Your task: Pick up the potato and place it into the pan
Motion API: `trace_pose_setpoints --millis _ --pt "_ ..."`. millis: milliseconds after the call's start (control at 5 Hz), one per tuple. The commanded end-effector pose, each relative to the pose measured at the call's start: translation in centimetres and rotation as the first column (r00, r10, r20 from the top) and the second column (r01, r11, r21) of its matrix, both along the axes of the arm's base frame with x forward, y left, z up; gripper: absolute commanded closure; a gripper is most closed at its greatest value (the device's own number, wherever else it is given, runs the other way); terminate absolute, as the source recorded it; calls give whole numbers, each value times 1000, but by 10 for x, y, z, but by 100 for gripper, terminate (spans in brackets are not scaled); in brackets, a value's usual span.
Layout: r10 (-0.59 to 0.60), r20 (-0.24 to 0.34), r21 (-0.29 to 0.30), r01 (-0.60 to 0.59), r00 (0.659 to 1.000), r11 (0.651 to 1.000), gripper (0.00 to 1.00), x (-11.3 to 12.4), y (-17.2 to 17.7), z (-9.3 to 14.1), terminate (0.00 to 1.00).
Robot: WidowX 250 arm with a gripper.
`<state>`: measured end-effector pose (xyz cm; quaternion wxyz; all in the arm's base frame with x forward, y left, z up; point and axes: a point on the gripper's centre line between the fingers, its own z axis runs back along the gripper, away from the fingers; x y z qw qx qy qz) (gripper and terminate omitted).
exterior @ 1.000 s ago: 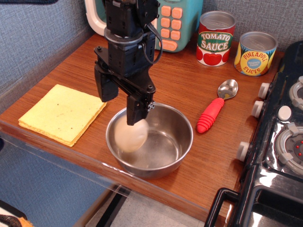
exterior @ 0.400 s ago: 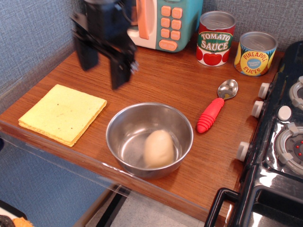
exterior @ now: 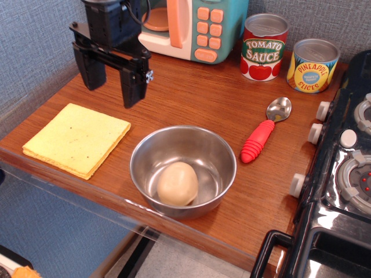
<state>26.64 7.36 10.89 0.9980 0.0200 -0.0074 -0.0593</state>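
Observation:
The pale beige potato point(exterior: 177, 183) lies inside the shiny steel pan point(exterior: 223, 156), on its bottom toward the near side. The pan stands on the wooden counter near the front edge. My black gripper point(exterior: 110, 84) hangs in the air to the upper left of the pan, above the counter behind the yellow cloth. Its two fingers are spread apart and hold nothing.
A folded yellow cloth point(exterior: 75, 139) lies at the left. A red-handled spoon point(exterior: 264, 134) lies right of the pan. A tomato sauce can point(exterior: 264, 47) and a pineapple can point(exterior: 312, 65) stand at the back. A toy microwave point(exterior: 191, 26) stands behind. A black stove point(exterior: 342, 174) is at the right.
The gripper released the potato over the pan, rose and moved away to the upper left. The potato dropped into the pan and rolled to rest on its bottom.

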Motion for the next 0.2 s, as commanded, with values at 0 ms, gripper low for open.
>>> trace_pose_setpoints --millis 0 --pt "8 40 12 -8 999 1000 0 -7 18 16 100"
